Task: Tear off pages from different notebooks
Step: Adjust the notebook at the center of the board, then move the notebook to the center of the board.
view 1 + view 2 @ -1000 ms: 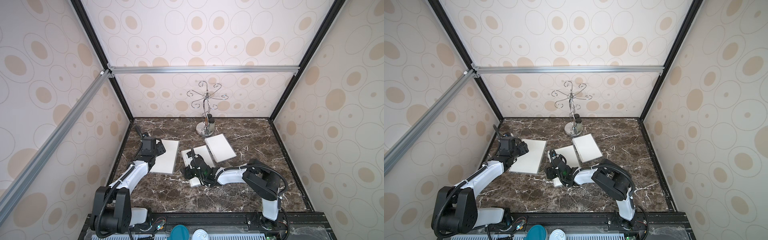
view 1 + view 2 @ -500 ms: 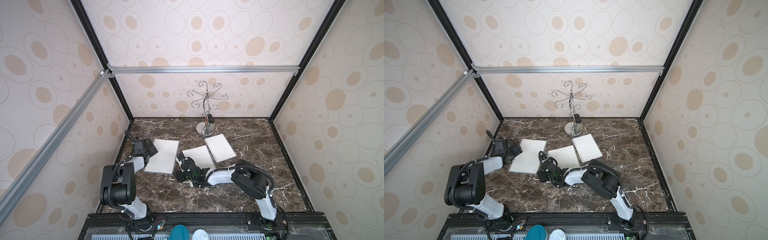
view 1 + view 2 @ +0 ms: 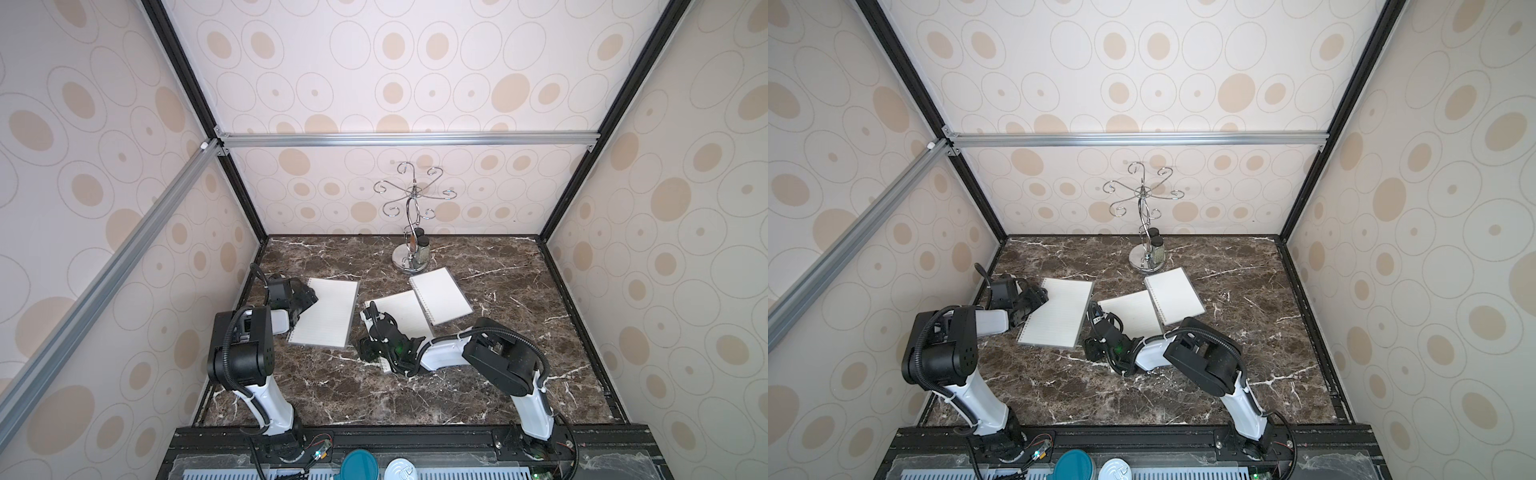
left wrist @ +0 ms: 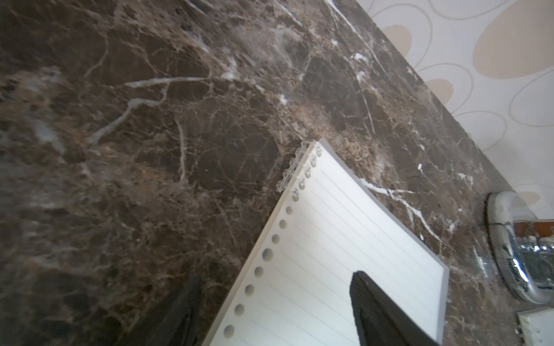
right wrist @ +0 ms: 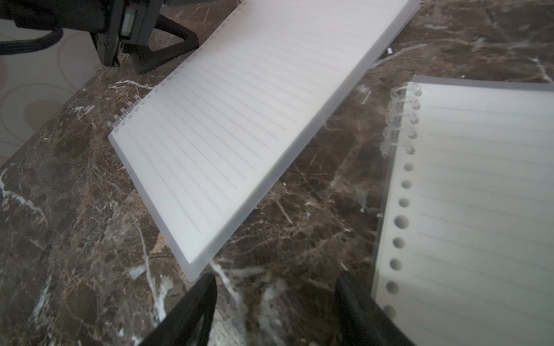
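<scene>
Three white spiral-bound notebooks lie on the marble table in both top views: a lined one at the left (image 3: 328, 316), a middle one (image 3: 405, 316) and a right one (image 3: 441, 300). My left gripper (image 3: 306, 297) is open at the left notebook's hole edge. In the left wrist view one fingertip (image 4: 374, 305) hovers over the lined top page (image 4: 344, 245) and the other (image 4: 180, 311) over the marble. My right gripper (image 5: 275, 314) is open over bare marble between the left notebook (image 5: 239, 119) and the middle notebook (image 5: 467, 215). Part of the middle notebook lies hidden under the right arm.
A chrome hook stand (image 3: 409, 259) with two small dark-capped jars (image 3: 422, 245) stands at the back centre, just behind the right notebook. Patterned walls close in the table on three sides. Round lids (image 3: 357, 467) sit on the front rail.
The right gripper has barely moved, staying at the middle notebook's hole edge. The left arm has folded back and upright, its gripper staying at the left notebook's edge.
</scene>
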